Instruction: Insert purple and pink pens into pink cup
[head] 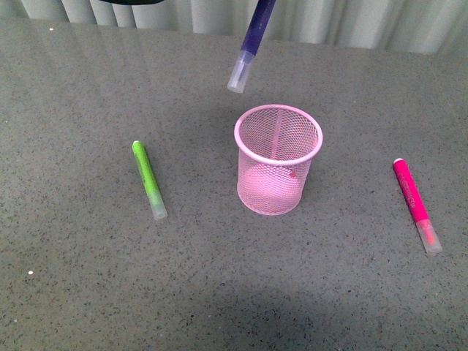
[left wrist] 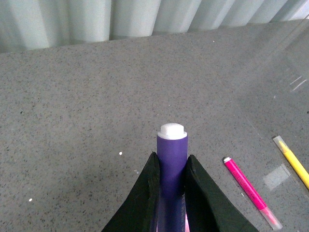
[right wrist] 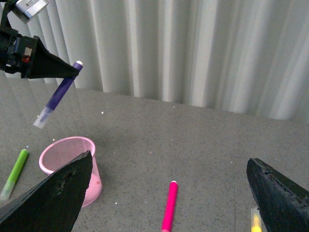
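Nearest, on the right of the grey table (head: 219, 292), the pink pen (head: 415, 203) lies flat with its clear cap toward the near edge, well apart from the pink cup (head: 270, 186); in the wrist views a yellow marker (left wrist: 293, 161) lies just beside it, so a loose grab could take the wrong pen or knock both; the right gripper (right wrist: 169, 159) hangs above this side with its jaws spread wide and nothing between them.

On the left, about as near, a lime-green marker (head: 149, 180) lies flat, well clear of the cup; it is no part of the job, and the risk there is only mistaking it for a task pen.

In the middle the cup stands upright with no pen in it; it looks light and open-meshed, so I judge that a sideways nudge would slide or tip it.

Further off and higher, the left gripper (left wrist: 172, 158) is clamped on the barrel of the purple pen (head: 248, 44), which hangs in the air tilted, clear cap down; the cap looks to be above and to the left of the far rim rather than over the mouth, though the depth is hard to read; let go here, the pen would likely hit the rim or the table and roll; lowered at this slant, the cap could catch the rim and push the cup over; the pen being longer than the cup, a dropped pen might also lean hard on one side.

Farthest back hangs a pale curtain (head: 329, 22).
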